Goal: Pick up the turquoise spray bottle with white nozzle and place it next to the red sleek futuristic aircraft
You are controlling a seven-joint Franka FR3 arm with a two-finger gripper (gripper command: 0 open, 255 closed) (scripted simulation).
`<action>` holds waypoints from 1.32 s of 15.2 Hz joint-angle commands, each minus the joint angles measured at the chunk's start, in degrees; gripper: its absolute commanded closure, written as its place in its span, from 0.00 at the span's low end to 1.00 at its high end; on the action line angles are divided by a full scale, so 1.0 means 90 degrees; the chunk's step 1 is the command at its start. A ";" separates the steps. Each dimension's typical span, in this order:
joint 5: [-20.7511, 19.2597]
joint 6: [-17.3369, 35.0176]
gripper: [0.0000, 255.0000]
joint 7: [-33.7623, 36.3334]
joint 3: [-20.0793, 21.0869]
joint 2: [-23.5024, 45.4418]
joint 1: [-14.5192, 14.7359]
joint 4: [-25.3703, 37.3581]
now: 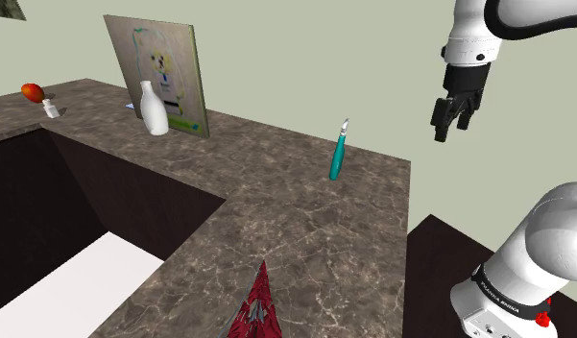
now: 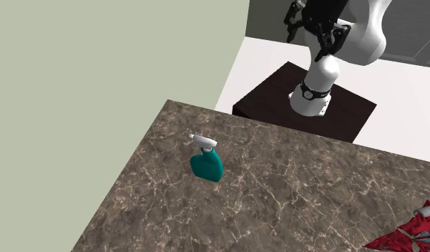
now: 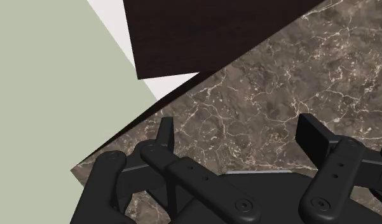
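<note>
In the shoulder view, the red aircraft [image 1: 260, 309] lies at the near edge of the marbled countertop [image 1: 276, 192]. Farther back and to its right, the turquoise spray bottle [image 1: 338, 156] stands upright, white nozzle on top, close to the counter's right edge. Right again and higher, the gripper [image 1: 452, 129] hangs empty with fingers spread, so the bottle sits below and left of it.

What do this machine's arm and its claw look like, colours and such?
The arm is smooth, rounded white shells with dark joints; a black band with small white lettering rings one segment. The gripper is all black, with two blocky fingers.
</note>
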 commanded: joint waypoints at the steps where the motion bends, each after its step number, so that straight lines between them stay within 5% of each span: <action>1: 0.0000 0.0000 0.00 0.0000 0.0000 0.0000 0.0000 0.0000; 10: 0.0303 0.1699 0.00 0.1691 0.0498 0.1874 -0.0318 0.0522; 20: 0.0098 0.2934 0.00 0.3453 0.0772 0.4137 -0.0676 0.1937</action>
